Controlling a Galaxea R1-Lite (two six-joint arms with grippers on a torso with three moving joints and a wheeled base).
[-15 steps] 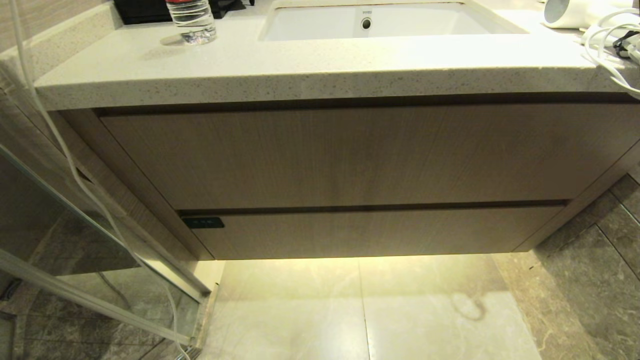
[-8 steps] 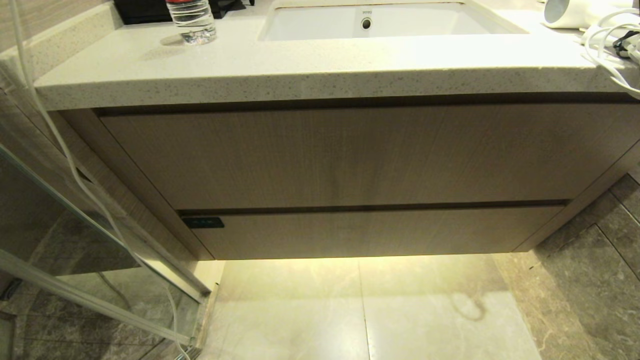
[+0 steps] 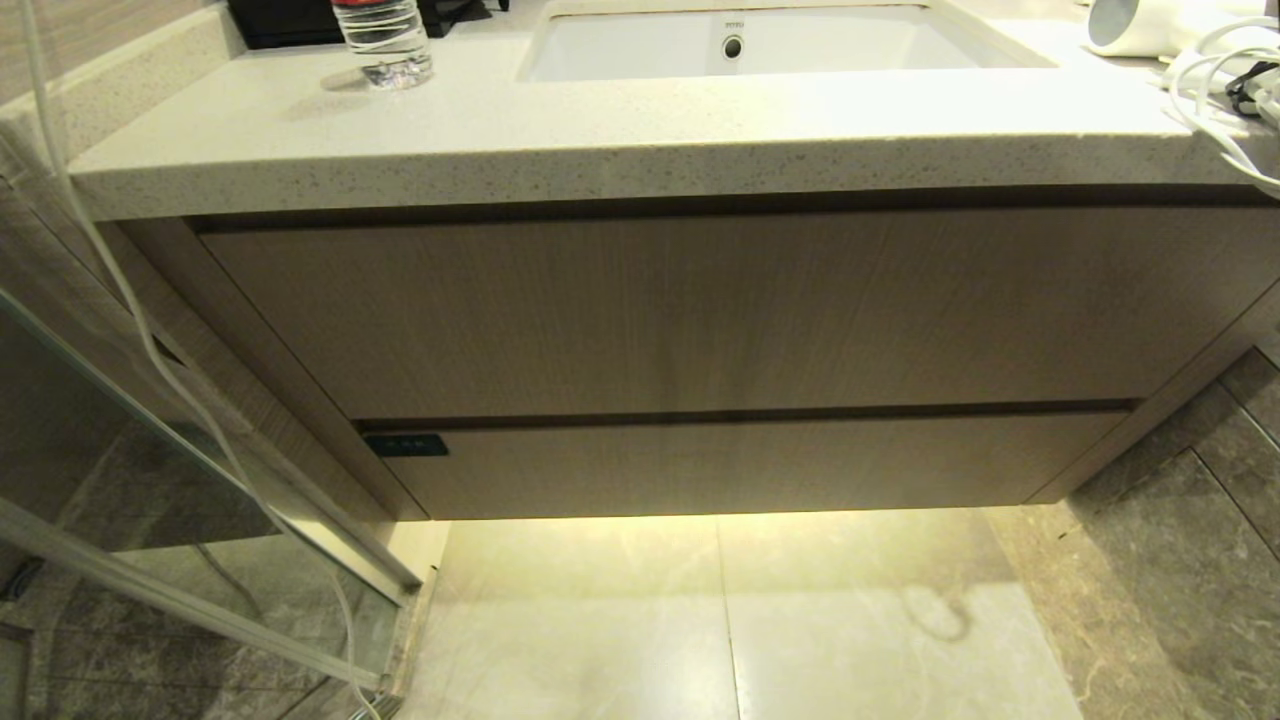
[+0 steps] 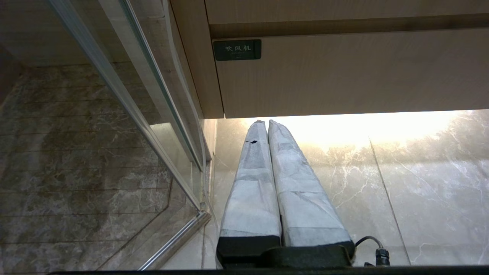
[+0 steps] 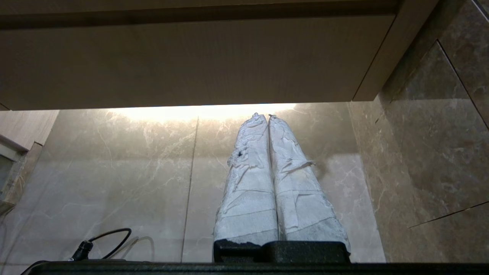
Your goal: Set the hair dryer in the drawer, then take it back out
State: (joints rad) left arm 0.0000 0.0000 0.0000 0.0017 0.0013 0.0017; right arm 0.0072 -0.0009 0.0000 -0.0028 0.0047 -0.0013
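Floor (image 3: pixel 720 620): nearest you, pale tile lit from under the cabinet; nothing of the task lies on it.
Left gripper (image 4: pixel 263 123): you see its wrapped fingers pressed together, holding nothing, low before the drawer's labelled end.
Right gripper (image 5: pixel 262 115): fingers likewise closed and empty, low before the drawer's other end.
Drawer (image 3: pixel 760 465): at 6 o'clock below the taller panel (image 3: pixel 700 315), fully shut, black label (image 3: pixel 406 445) at its 9 o'clock end. No handle shows, so you likely have to hook the top gap; closed fingers may slip off the front.
Glass door (image 3: pixel 150 420): at 8 o'clock, close to the drawer's labelled end; a wide left-arm swing could strike it.
Desk (image 3: pixel 600 140): carries the sink (image 3: pixel 780 45) at 12 o'clock and a water bottle (image 3: pixel 385 40) at 11 o'clock.
Hair dryer (image 3: pixel 1150 25): far at 1 o'clock on the desk, partly cut off. Its coiled cord (image 3: pixel 1215 95) spills over the edge; it could snag or drag as you lift, or get pinched in the drawer.
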